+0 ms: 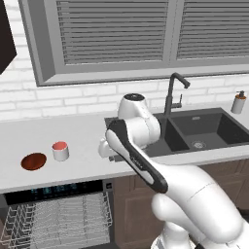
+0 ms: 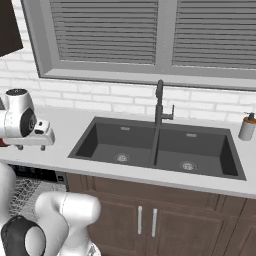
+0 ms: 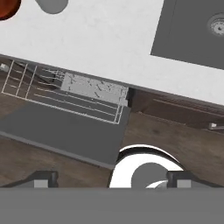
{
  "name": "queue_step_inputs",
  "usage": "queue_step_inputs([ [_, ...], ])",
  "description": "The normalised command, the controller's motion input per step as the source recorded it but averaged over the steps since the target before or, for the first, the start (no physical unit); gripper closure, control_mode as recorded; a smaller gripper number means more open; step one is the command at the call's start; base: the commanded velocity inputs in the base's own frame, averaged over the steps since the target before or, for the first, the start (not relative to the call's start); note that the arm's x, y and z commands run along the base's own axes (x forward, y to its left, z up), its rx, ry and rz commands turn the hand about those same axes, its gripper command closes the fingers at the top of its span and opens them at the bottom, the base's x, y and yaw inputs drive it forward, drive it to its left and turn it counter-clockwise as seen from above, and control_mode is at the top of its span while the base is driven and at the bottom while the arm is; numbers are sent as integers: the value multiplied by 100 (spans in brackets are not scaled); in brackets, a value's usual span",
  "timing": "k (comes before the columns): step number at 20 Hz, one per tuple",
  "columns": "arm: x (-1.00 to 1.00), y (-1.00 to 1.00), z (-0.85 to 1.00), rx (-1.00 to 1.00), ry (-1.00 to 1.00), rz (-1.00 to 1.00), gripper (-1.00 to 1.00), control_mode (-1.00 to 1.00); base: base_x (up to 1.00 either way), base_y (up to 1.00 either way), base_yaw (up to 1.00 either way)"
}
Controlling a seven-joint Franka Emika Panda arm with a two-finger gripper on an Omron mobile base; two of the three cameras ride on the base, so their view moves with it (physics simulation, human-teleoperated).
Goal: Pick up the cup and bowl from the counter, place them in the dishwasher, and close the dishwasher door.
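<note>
Hand view: the gripper (image 3: pixel 111 178) stands wide apart, empty, above the dishwasher door (image 3: pixel 65 131).

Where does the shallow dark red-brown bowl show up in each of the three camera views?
Left base view: the shallow dark red-brown bowl lies at far left on the light grey-white counter, left of the small red-topped cup.
Right base view: a sliver of it shows at the left edge.
Hand view: its edge peeks in at the top left corner.
Shared landmark: the dark double sink.
</note>
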Motion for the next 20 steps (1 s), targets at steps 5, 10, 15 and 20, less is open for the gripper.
queue_step_inputs([
  [5, 0, 100, -54, 0, 1, 7, -100, -100, 0, 0, 0],
  [10, 8, 91, -22, 0, 0, 0, -100, -100, 0, 0, 0],
  [15, 33, 36, 0, -3, -3, -12, -100, -100, 0, 0, 0],
  [20, 59, 39, 0, 0, -1, -23, -100, -100, 0, 0, 0],
])
